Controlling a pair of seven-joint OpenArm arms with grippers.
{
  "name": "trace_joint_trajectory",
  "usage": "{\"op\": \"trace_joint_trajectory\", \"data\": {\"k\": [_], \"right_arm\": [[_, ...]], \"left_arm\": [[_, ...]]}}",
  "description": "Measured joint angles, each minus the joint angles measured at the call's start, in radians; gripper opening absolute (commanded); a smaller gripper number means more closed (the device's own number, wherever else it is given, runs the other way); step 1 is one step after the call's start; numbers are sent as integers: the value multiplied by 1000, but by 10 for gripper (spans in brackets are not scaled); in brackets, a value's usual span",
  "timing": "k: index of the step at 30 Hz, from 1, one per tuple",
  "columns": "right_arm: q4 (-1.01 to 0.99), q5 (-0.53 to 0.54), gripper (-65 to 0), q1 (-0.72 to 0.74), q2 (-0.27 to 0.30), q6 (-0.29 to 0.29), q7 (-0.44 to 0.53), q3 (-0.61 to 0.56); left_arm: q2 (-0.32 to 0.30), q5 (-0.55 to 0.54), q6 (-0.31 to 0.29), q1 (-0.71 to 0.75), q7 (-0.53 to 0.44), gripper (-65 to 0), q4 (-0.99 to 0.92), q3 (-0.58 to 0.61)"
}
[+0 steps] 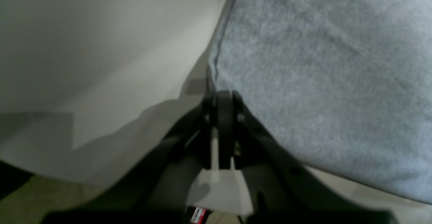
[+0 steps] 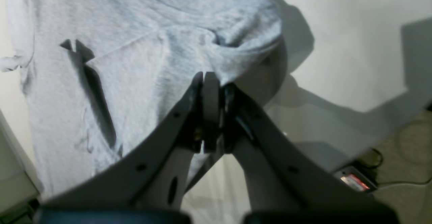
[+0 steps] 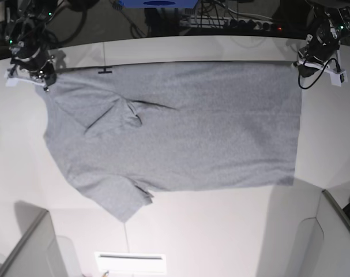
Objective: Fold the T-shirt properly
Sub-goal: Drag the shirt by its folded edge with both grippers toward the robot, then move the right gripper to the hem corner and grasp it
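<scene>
1. The T-shirt (image 3: 180,130) is stretched between the two claws, its far edge held up off the white surface (image 3: 232,231), plain grey side up, hem toward the left arm's side and collar end toward the right arm's.
2. The left claw (image 1: 224,97) is pressed together right at the hem corner, apparently pinching the edge of the cloth.
3. The right claw (image 2: 211,82) is pressed together on a bunched fold of grey fabric at the shoulder end.
4. Risk one, as I judge it: both grips look thin, so a quick lift could let a corner slip free and spoil the fold.
5. Risk two: there is a ridge of wrinkles near the sleeve (image 3: 131,112); folding over it would trap the crease.
6. Risk three: uneven pulling between the arms would skew the far edge.
</scene>
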Motion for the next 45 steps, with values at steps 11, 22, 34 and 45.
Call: {"op": "trace_joint_trajectory", "data": {"k": [11, 22, 34, 45], "right_arm": [[15, 16, -650, -103, -40, 4, -8, 1], [22, 24, -650, -143, -35, 11, -3, -2], [23, 18, -650, -153, -35, 56, 0, -1], [234, 1, -356, -200, -109, 59, -8, 92]], "left_arm": [[6, -10, -5, 57, 8, -650, 2, -140], [6, -13, -5, 68, 8, -650, 3, -145], [6, -13, -5, 68, 8, -650, 3, -145], [7, -11, -4, 60, 8, -95, 3, -259]]}}
